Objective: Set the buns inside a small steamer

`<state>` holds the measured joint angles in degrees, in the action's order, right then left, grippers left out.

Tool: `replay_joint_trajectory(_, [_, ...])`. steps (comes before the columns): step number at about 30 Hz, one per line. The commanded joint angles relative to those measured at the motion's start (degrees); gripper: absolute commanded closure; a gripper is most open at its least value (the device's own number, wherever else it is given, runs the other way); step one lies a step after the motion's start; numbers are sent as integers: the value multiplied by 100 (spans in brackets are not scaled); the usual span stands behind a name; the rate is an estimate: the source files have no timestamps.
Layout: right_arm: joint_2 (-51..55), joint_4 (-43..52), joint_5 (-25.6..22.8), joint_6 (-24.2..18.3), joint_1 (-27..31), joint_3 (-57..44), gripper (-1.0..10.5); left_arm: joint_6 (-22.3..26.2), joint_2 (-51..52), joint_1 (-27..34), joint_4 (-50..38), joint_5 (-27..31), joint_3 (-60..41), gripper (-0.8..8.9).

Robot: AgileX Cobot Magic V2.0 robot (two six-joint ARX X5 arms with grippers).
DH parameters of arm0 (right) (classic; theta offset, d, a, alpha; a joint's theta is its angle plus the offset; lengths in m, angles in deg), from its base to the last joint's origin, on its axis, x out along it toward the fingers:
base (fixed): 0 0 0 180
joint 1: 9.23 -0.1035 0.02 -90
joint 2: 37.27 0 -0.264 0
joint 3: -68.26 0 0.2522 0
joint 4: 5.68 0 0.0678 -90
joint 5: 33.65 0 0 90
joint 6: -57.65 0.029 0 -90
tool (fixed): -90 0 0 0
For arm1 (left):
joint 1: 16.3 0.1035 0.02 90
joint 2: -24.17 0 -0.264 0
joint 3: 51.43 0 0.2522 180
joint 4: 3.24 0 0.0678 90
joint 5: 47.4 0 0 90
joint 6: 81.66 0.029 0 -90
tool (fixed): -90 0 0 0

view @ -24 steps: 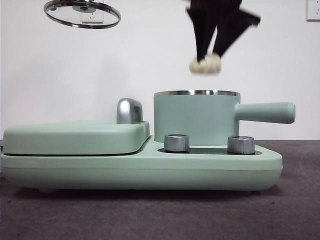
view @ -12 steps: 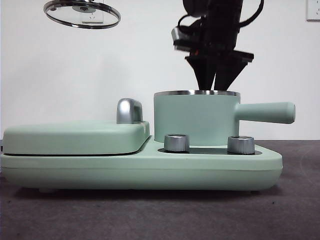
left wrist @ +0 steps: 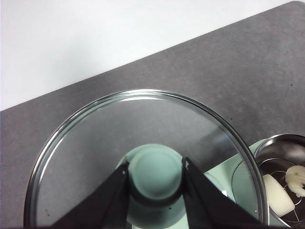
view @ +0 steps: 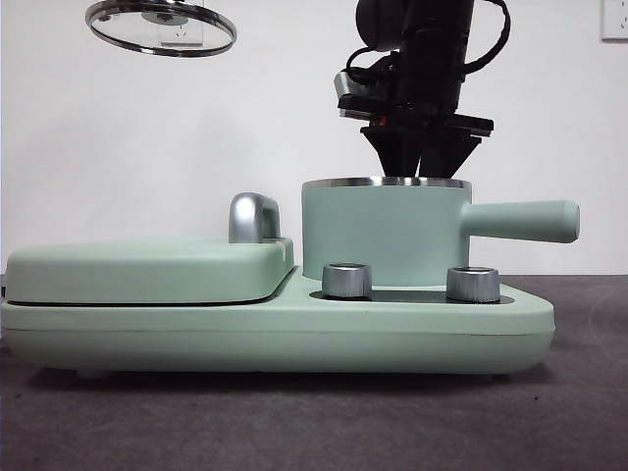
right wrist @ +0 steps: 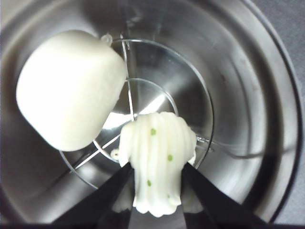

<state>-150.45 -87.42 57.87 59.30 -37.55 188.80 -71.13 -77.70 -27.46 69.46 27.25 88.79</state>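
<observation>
The right end effector point(right wrist: 156, 179) is lowered inside the small steamer point(view: 385, 231), its jaws pinching the pleated bun point(right wrist: 157, 160) at the sides. This bun looks light and soft, with ridges that squash easily, so a gentle side grip low on its body seems safest; hard pressure would likely dent it. Just beside the end effector, the smooth bun point(right wrist: 69, 88) already lies on the wire rack point(right wrist: 143, 102) at the steamer's floor. The steel walls are slick and close around. The left end effector point(left wrist: 155, 174) holds the glass lid point(left wrist: 143, 157) by its green knob point(left wrist: 155, 171), jaws closed on it, high above the dark grey worktop point(view: 569, 392), backed by a plain white wall point(view: 147, 147).
</observation>
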Motion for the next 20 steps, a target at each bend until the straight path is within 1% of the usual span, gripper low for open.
replay_joint_trajectory(1, [-157,11,0,-57,-26,136,730,35,31,-15,-131,-52,227,798])
replay_joint_trajectory(3, [-157,7,-2,-59,-26,136,659,35,31,-15,-131,-52,227,798])
replay_joint_trajectory(6, [-157,7,-2,-55,-26,133,616,35,31,-15,-125,-52,227,798])
replay_joint_trajectory(20, [-109,184,-4,-39,-28,175,607,35,31,-15,-114,-52,227,798])
